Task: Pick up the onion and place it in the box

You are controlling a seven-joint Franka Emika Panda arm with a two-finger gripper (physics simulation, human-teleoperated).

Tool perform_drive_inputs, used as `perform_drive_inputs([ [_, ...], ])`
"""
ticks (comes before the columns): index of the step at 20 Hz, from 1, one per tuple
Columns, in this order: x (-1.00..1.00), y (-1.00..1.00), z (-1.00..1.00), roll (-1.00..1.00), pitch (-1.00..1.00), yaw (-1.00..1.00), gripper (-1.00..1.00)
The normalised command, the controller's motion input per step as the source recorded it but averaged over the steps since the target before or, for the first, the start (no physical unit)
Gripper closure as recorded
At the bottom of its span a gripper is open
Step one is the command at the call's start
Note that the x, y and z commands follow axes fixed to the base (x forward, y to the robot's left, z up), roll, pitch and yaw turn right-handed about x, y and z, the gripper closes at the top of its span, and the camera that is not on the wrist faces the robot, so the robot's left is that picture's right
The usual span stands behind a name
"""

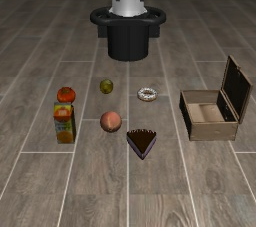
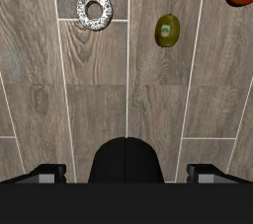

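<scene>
Pincer (image 2: 128,175): fingers spread wide, nothing held between them; it hangs high above the black pedestal (image 1: 127,34), well apart from everything laid out.
Onion (image 1: 111,121): round, pinkish-orange, resting on the plank desk (image 1: 200,196); nothing touches it; bare wood shows all round it.
Onion's neighbours: the dark cake slice (image 1: 141,143) is near, on the front side toward the exterior view's right; the juice carton (image 1: 64,124) stands toward the exterior view's left, with the tomato (image 1: 66,95) just behind it.
Box (image 1: 208,117): wooden, at the exterior view's right; its lid stands raised on the far right edge; the top is open.
Open room: bare planks lie between onion and box; the doughnut (image 1: 148,94) and the green fruit (image 1: 105,86) sit farther back, apart from each other; the desk's front stretch is bare.
</scene>
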Motion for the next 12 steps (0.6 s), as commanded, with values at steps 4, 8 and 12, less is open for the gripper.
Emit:
perform_drive_inputs([
  [4, 0.00, -1.00, 0.00, 0.00, 0.00, 0.00, -1.00],
  [8, 0.50, -0.50, 0.00, 0.00, 0.00, 0.00, -1.00],
  [12, 1.00, 0.00, 0.00, 0.00, 0.00, 0.00, -1.00],
])
